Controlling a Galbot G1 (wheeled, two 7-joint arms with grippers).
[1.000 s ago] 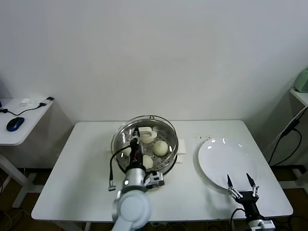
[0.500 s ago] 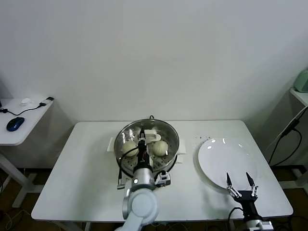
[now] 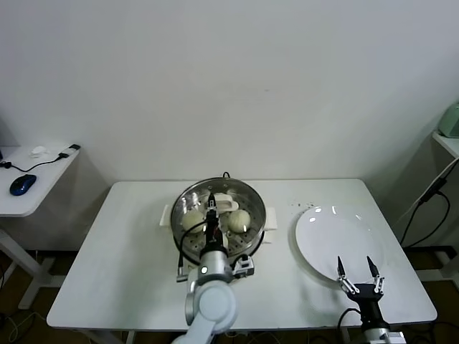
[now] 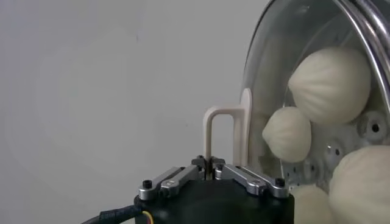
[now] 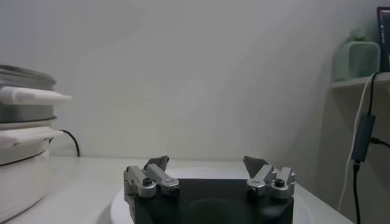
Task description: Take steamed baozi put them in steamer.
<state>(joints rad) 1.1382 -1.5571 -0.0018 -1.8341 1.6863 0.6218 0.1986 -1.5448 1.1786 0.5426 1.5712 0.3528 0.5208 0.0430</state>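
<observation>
Left tool [image 3: 211, 209] hangs over the steamer [image 3: 218, 215], fingers clenched together with a handle between them; in the left wrist view the closed tips [image 4: 210, 164] grip this cream-white loop handle [image 4: 224, 131] at the steamer's rim. Right tool [image 3: 361, 278] waits at the near edge of the white plate [image 3: 337, 240], its two pointed fingers [image 5: 157, 163] spread wide and released, holding nothing.

The steamer, a round stainless-steel pot on a white base, stands upright at the middle of the white surface [image 3: 107, 258], opening upward. Steamed baozi lie on its perforated tray: one [image 3: 193, 219] beside the left tool on the robot's left, one [image 3: 239, 219] on its right; the left wrist view shows further buns, among them a pleated one [image 4: 329, 85] and a smaller one [image 4: 286, 134] touching it. The buns are round, so no long axis can be told. No writing or brand is legible.
</observation>
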